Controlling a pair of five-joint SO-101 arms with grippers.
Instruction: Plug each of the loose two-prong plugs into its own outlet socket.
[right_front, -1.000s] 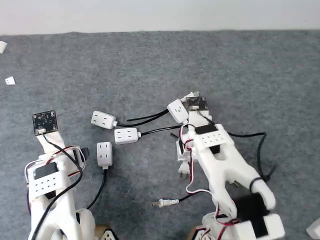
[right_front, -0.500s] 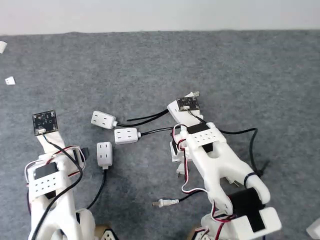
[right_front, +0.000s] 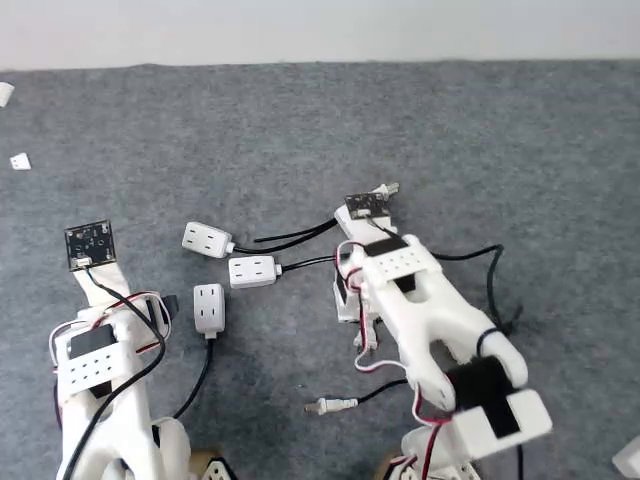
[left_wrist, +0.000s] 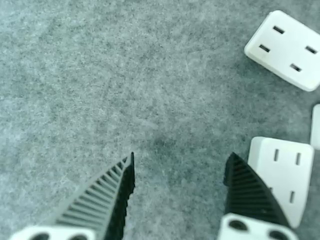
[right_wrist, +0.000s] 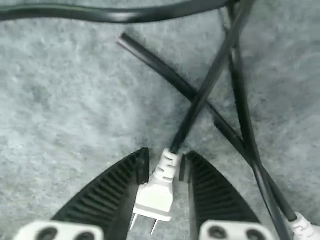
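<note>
Jaws around one plug (right_wrist: 155, 192), not yet gripping; perhaps three sockets (right_front: 253, 271)

- Grey felt-like mat (right_front: 500, 130) w/ fuzzy fibre surface, covers the tabletop as far as we see. Same grey nap shows close up in left wrist view (left_wrist: 100, 75) & right wrist view (right_wrist: 65, 110).
- Plain white wall strip (right_front: 320, 30) runs along far edge of mat, w/ a straight seam where the two meet.
- Small white scrap (right_front: 4, 94) at far-left edge of mat, partly cut off; we can't tell what it is.
- Tiny white square-ish bit (right_front: 20, 161) lies flat on mat, near that scrap but apart from it.
- White rounded obj. (right_front: 628, 461) at near-right corner, cut off; too little shown for us to ID.
</note>
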